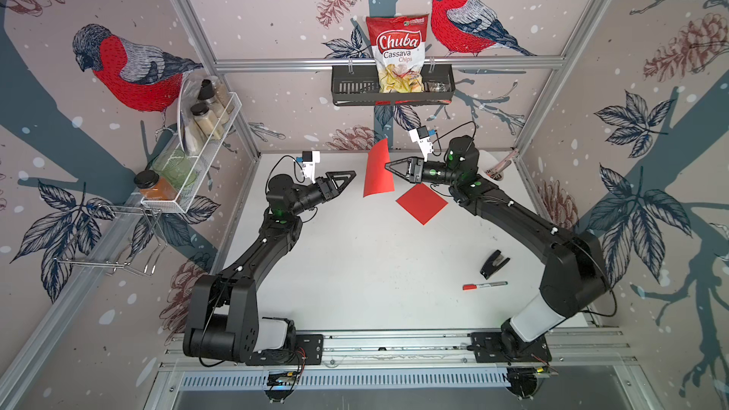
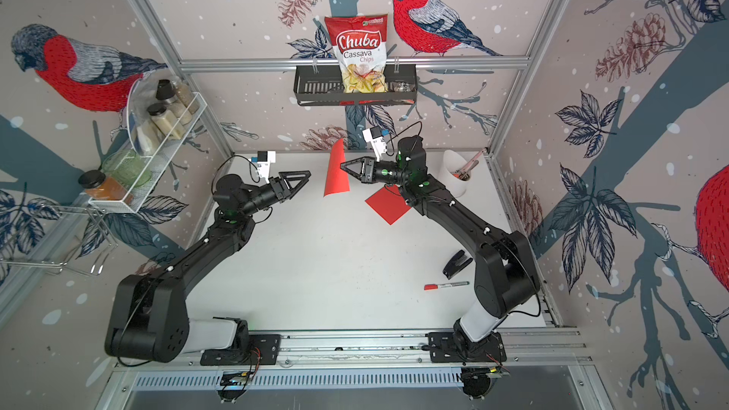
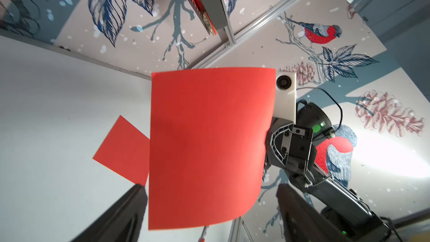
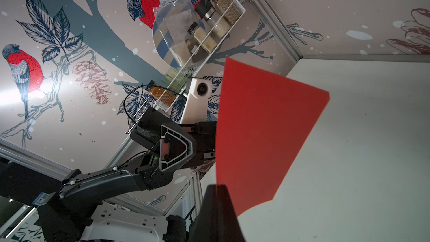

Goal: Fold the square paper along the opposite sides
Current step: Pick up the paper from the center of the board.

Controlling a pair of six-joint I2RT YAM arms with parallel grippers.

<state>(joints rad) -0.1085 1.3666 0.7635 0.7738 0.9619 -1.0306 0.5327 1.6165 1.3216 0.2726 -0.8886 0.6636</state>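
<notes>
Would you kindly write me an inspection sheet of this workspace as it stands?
Surface: white table, no spills seen.
Job's things: held red paper upright in the air; flat red paper lying on the table.
Clutter: black stapler, marker, white cup of tools.
Grippers: right gripper shut on the held red paper's edge; left gripper open, apart from it.
Cables: black cable looping at the right wrist.
Surroundings: chips bag in black basket; spice rack.

Black arms (image 1: 252,258) — white wrist cameras (image 1: 311,159), green indicator lights (image 1: 432,172).
</notes>
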